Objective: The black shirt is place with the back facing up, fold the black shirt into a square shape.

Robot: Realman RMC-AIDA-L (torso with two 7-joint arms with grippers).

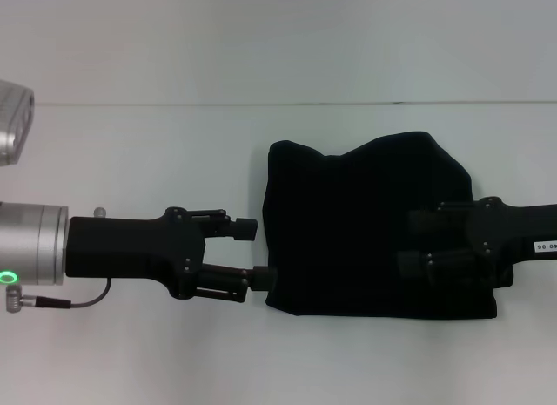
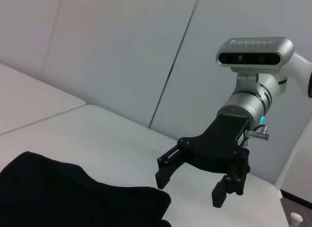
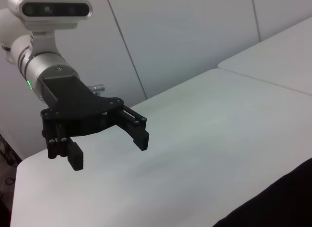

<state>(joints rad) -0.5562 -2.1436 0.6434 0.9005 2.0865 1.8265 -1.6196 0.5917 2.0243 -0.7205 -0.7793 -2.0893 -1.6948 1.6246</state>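
The black shirt lies on the white table as a folded, roughly rectangular bundle with a bumpy far edge. My left gripper is open right at the shirt's left edge, its near fingertip by the front-left corner, with nothing between the fingers. My right gripper is open above the shirt's right part. In the left wrist view the shirt fills the lower corner, with the right gripper open beyond it. The right wrist view shows the open left gripper and a shirt corner.
A seam crosses the table behind the shirt. The left arm's silver wrist housing and its cable sit at the left edge. Pale wall panels stand behind the table.
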